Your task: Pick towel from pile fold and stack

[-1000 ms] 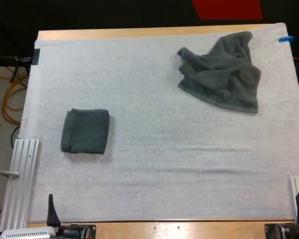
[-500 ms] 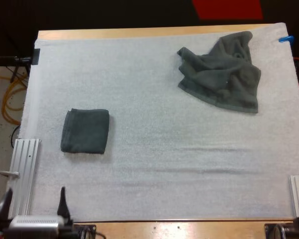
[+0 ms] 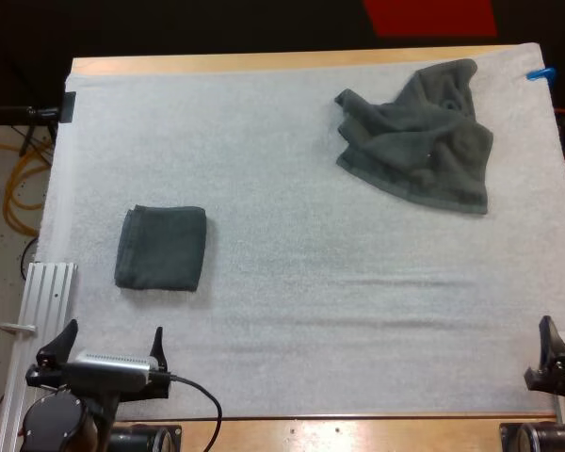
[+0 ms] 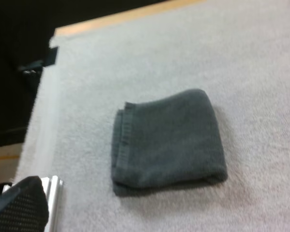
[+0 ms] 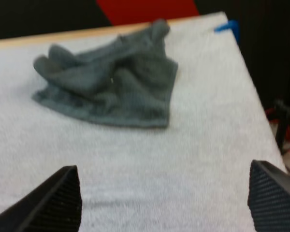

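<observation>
A folded dark grey-green towel (image 3: 160, 248) lies flat on the left side of the white mat (image 3: 292, 282). A crumpled towel (image 3: 419, 137) of the same colour sits at the far right. My left gripper (image 3: 113, 341) is open at the mat's near edge, short of the folded towel (image 4: 169, 137), with its fingers (image 4: 19, 203) wide apart and nothing between them. My right gripper (image 3: 557, 353) is at the mat's near right corner. It is open (image 5: 166, 188), well short of the crumpled towel (image 5: 111, 84), and its fingers (image 5: 58, 198) are clear of any cloth.
An aluminium rail (image 3: 40, 330) runs along the mat's left edge beside my left gripper, and another rail (image 3: 563, 344) stands at the near right corner. The wooden table edge (image 3: 292, 62) borders the mat's far side. Bare mat lies between the two towels.
My left gripper has come up from the lower left corner and forward toward the folded towel. My right gripper has come into view at the right edge. Both towels stayed put.
</observation>
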Robot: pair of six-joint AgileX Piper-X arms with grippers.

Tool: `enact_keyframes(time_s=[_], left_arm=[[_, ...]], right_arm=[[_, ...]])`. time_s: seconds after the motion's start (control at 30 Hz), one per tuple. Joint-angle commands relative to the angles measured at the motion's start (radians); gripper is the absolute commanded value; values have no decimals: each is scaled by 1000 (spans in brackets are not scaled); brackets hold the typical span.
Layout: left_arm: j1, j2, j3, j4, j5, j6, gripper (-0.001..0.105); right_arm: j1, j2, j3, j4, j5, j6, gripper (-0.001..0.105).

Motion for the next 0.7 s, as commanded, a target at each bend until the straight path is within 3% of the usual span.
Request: enact_keyframes(time_s=[0.0, 0.67], left_arm=[[-3, -138, 13, -12, 7, -11, 105], [-3, -136, 23, -13, 7, -11, 105]], right_arm=[[-5, -39, 13, -11, 2, -6, 70], [-5, -38, 61, -29, -2, 10, 70]])
